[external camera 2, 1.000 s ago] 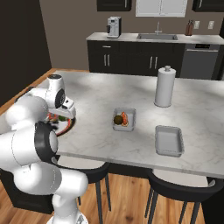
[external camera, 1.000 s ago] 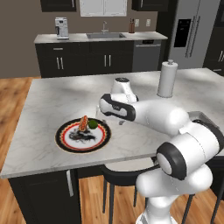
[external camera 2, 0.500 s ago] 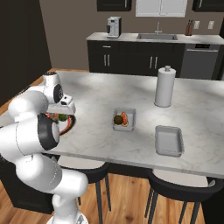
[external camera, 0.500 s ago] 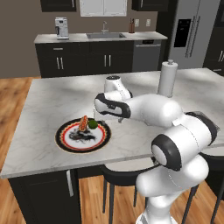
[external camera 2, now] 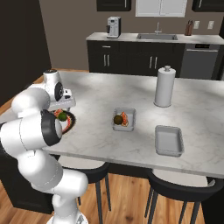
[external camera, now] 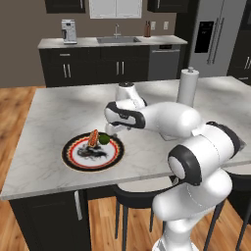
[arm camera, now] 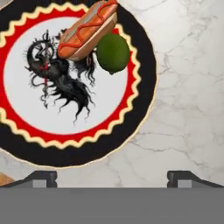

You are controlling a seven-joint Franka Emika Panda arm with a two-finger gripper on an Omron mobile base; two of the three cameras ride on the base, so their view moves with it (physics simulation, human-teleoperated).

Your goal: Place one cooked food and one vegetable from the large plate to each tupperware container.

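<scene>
The large plate (arm camera: 142, 83), black-rimmed with a red band, lies below my open gripper (arm camera: 112, 178), which has nothing between its fingers. On the plate rest a hot dog (arm camera: 87, 30) and a round green vegetable (arm camera: 113, 52), touching each other. From the left base view the gripper (external camera: 112, 129) hovers just right of the plate (external camera: 73, 159), beside the vegetable (external camera: 104, 139). One tupperware container (external camera 2: 129, 127) holds a round vegetable and a reddish food. The other container (external camera 2: 169, 141) is empty.
A white paper-towel roll (external camera 2: 164, 86) stands behind the two containers. The plate (external camera 2: 70, 125) is near the island's front left edge, partly behind my arm. Stools stand under the front edge. Bare marble lies between plate and containers.
The arm has shifted slightly left and back, and the gripper is a little higher, still by the plate. The gripper has stayed open and empty.
</scene>
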